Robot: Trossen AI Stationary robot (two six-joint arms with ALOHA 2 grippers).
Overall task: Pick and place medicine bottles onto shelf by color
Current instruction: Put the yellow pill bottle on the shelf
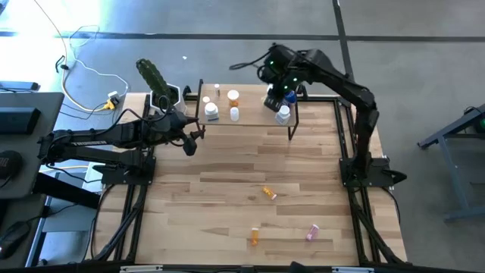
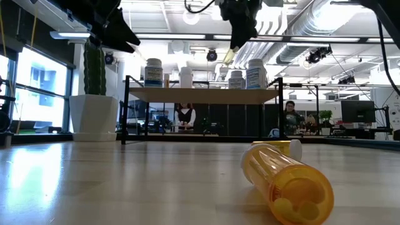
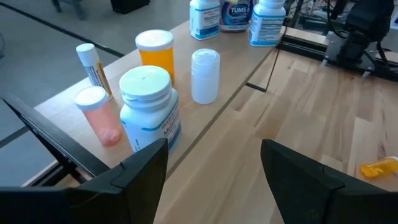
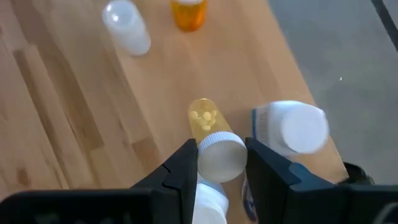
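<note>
The shelf (image 1: 250, 121) stands at the table's far edge. On its left part stand white, orange and pink bottles (image 3: 149, 106); on its right end stand white bottles (image 1: 283, 114). My right gripper (image 1: 277, 92) is above the shelf's right end, shut on a yellow-orange bottle (image 4: 203, 118) with a white cap. My left gripper (image 3: 214, 174) is open and empty, just in front of the shelf's left part (image 1: 193, 142). Two orange bottles (image 1: 269, 192) (image 1: 255, 237) and a pink one (image 1: 311, 232) lie on their sides on the table. My right gripper pinches the yellow-orange bottle's white cap (image 4: 217, 152) between its two fingers, coming from above. The bottle's body hangs below the fingers, tilted (image 2: 229, 56), clear of the shelf board and just beside the white bottles (image 4: 298, 127) standing there.
A white pot with a green cactus (image 1: 161, 89) stands left of the shelf. One orange bottle (image 2: 290, 184) lies close in front of the low camera. Bare tabletop lies between the shelf and the lying bottles. People stand in the room behind the table.
</note>
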